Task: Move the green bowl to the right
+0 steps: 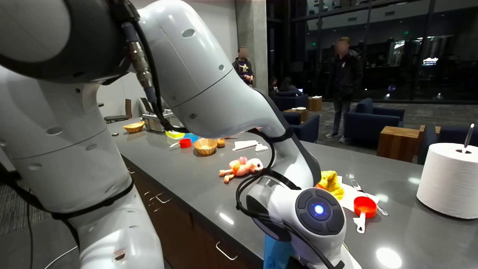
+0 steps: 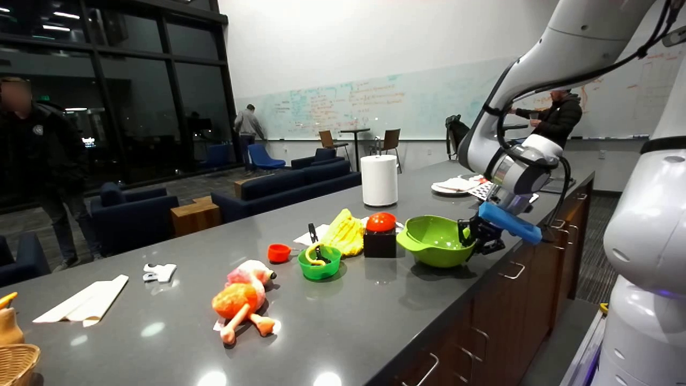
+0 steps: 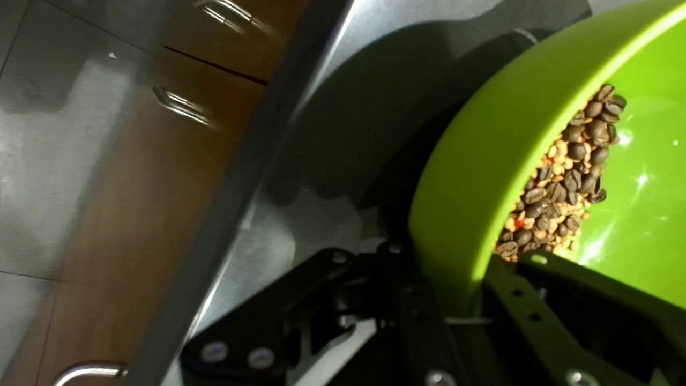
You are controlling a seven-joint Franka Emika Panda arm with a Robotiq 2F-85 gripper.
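One green bowl (image 2: 435,239), and my gripper (image 3: 461,271) has it by the rim! In the wrist view a finger stands either side of the wall, one outside, one inside, closed tight on it. The bowl is here near the edge of the counter (image 2: 343,332); whether its base touches the top, I can't tell. Inside lie dark beans (image 3: 573,181) among small pale grains (image 3: 558,158), partly hidden by the rim. Just beside the bowl, in an exterior view, a black box (image 2: 380,245) carries a red dome (image 2: 381,222). Next along, a yellow cloth (image 2: 344,233), and just by it a small green dish (image 2: 321,272) with a black stick-like piece (image 2: 313,234) poking up out of it. Further out we go: a red cup (image 2: 278,253), then a pink-and-orange plush bird (image 2: 244,295) lying on the counter. And there's the white paper roll (image 2: 379,180), upright in both exterior views, well apart from the bird. Past the counter, a person (image 1: 343,78) in dark clothes stands near a blue armchair (image 1: 373,119).
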